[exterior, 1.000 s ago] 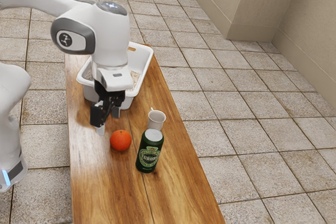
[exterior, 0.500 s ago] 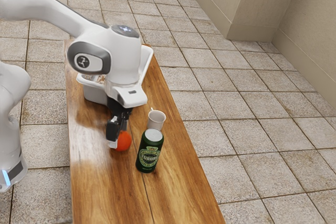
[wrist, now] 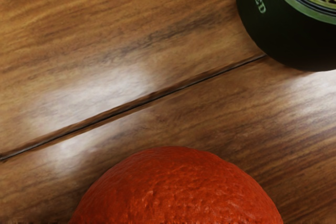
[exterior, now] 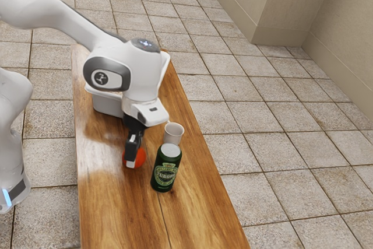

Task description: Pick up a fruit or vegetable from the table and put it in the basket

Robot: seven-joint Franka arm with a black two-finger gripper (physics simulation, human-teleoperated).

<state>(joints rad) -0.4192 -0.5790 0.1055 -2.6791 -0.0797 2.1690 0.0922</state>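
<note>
My pincer had come lower at the orange; whether it stood open or gripped, I couldn't tell.

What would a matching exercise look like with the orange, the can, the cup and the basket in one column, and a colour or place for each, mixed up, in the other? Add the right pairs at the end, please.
Column one
1. Orange
2. Can
3. Cup
4. Basket

Column two
A. White, at the far end of the table in the exterior view, partly hidden by the arm
B. Pale, standing close beside the can
C. Reddish, round, with a dimpled skin
D. Dark green, upright, with a printed label

Right pairs: 1-C, 2-D, 3-B, 4-A
</note>
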